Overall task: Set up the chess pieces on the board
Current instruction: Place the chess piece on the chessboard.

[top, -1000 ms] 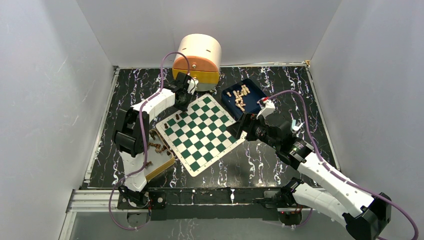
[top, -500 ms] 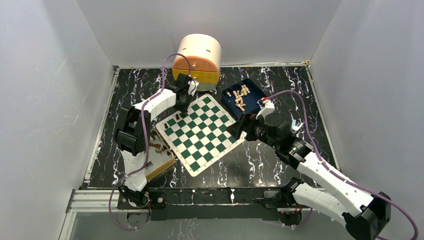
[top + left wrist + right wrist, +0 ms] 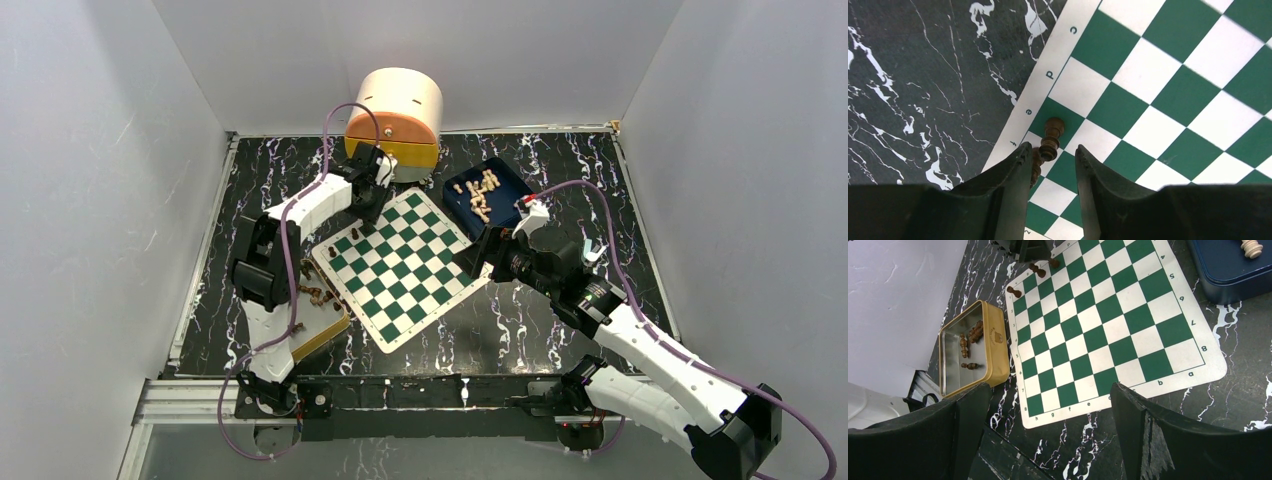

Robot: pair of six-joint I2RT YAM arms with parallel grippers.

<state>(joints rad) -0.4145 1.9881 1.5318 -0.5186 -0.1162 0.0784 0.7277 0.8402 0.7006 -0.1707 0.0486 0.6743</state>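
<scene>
While most of the dark chess pieces point(image 3: 970, 335) lie in the tan tin point(image 3: 999, 360) at the left of the counter point(image 3: 480, 330), we read this as the placing step. The left claw point(image 3: 1053, 152) hangs low over the far-left edge of the board point(image 3: 1168, 100), jaws narrowly parted. A dark piece point(image 3: 1052, 136) stands upright on a green edge square between the tips, gripped by neither as far as we can see. Another stands just behind the left finger. Over the board's right edge the right claw point(image 3: 1050, 390) hovers wide and empty. Furthest right, pale pieces point(image 3: 482, 190) sit in a blue tray point(image 3: 505, 178). Next, we judge, the left claw must lift straight up without knocking either piece, then go to the tin.
</scene>
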